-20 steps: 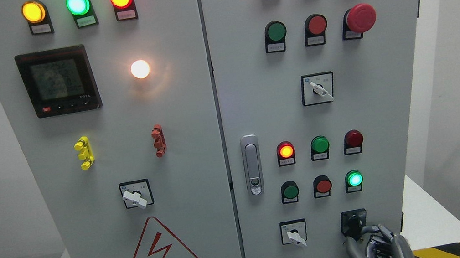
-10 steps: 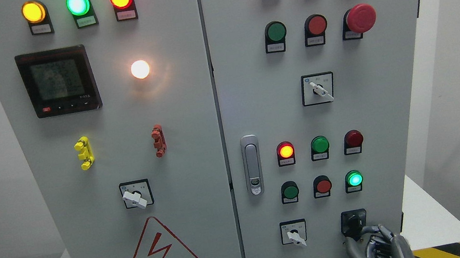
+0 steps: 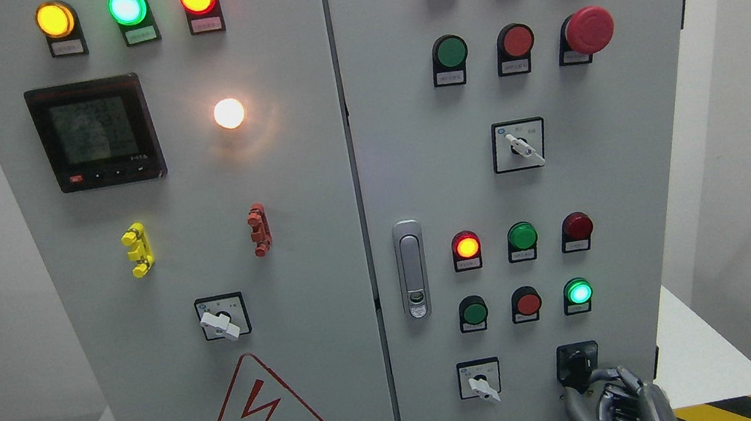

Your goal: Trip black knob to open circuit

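Black knob (image 3: 577, 362) pinched by one right hand (image 3: 614, 406), two cabinet doors (image 3: 310, 176)

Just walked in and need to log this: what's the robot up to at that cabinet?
The robot's right hand is up at the black knob in the bottom right corner of the cabinet, fingers curled at its lower edge. Whether it has a firm grip is hard to tell. Several panel lamps are lit, including the green lamp just above the knob. The left hand is out of view.
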Available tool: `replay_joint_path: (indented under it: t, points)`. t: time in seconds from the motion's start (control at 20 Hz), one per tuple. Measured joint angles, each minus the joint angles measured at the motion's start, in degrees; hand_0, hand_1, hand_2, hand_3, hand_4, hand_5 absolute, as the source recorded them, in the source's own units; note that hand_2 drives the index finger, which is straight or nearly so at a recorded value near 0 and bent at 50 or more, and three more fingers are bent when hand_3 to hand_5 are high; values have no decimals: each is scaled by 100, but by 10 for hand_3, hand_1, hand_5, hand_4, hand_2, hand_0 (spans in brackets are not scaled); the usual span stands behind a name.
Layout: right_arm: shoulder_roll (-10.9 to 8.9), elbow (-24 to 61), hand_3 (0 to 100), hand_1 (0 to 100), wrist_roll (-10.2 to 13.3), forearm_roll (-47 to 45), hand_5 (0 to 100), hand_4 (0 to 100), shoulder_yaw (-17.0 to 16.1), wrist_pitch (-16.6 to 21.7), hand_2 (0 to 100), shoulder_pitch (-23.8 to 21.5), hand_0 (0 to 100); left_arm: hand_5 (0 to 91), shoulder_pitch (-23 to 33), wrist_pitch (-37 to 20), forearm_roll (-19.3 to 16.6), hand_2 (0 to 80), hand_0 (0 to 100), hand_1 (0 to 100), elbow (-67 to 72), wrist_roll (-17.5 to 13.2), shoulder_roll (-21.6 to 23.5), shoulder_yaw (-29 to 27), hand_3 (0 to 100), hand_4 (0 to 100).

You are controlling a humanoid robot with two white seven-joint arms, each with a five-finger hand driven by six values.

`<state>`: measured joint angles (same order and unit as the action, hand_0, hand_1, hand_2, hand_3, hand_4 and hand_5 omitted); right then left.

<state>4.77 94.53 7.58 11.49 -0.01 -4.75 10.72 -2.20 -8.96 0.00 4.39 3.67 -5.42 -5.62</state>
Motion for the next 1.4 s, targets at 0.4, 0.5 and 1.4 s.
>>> replay_joint_path:
  t: [0.4, 0.5, 1.4]
  points:
    - [-13, 9, 935, 732, -32, 8, 1000, 1000, 0, 0, 471, 2, 383, 0, 0, 0, 0, 0, 120, 389, 0, 0, 0, 0, 0, 0]
    - [-16, 10, 934, 732, -33, 9, 1000, 1000, 0, 0, 470, 3, 383, 0, 0, 0, 0, 0, 120, 389, 0, 0, 0, 0, 0, 0]
    - [-44, 11, 920, 732, -59, 19, 1000, 1000, 1, 0, 449, 15, 379, 0, 0, 0, 0, 0, 120, 389, 0, 0, 0, 0, 0, 0]
